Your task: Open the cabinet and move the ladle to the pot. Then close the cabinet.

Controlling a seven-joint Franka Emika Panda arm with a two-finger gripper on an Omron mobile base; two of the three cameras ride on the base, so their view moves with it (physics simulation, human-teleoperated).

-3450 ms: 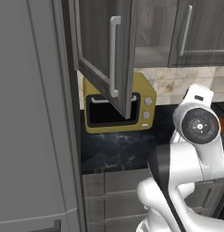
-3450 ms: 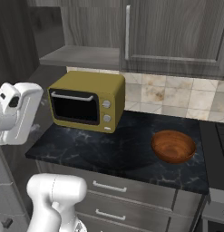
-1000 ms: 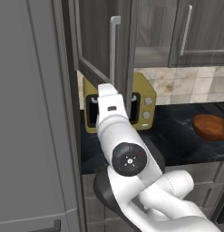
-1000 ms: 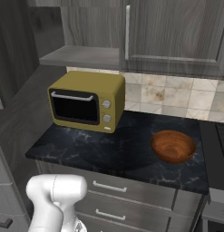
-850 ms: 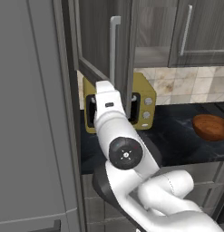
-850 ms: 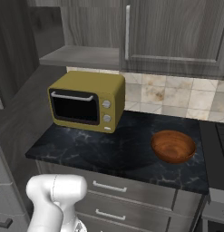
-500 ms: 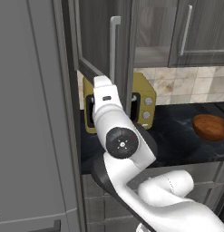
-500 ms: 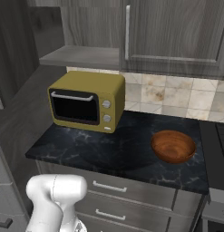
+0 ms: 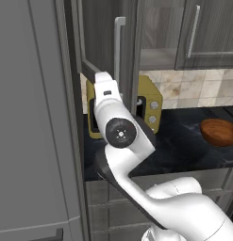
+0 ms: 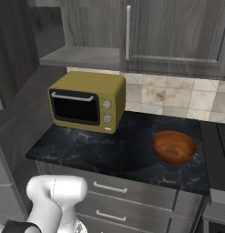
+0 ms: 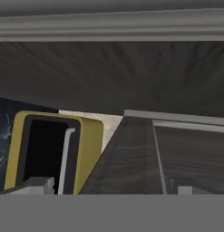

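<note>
The cabinet's door [image 9: 101,37] is swung open toward me, its long silver handle [image 9: 119,52] upright. Its open inside shows a bare shelf [image 10: 82,57]. My arm's wrist [image 9: 104,92] reaches forward just under the open door, in front of the yellow microwave, and hides the fingers there. In the hand view my gripper [image 11: 111,188] is open, its two tips far apart with nothing between them. It faces dark wood-grain cabinet panels [image 11: 131,77] and the microwave [image 11: 50,154], which appears rolled sideways. The ladle and the pot are out of view.
The yellow microwave [image 10: 86,102] stands on the black marble counter [image 10: 109,154], with a reddish-brown wooden bowl [image 10: 174,146] to its right. A closed wall cabinet door [image 10: 177,32] hangs right of the open one. A tall grey panel [image 9: 33,117] fills the left. Grey drawers [image 10: 114,191] sit below the counter.
My arm has risen and stretched forward, bringing the wrist higher, up under the open door. The gripper has stayed open. Door, microwave and bowl have not moved.
</note>
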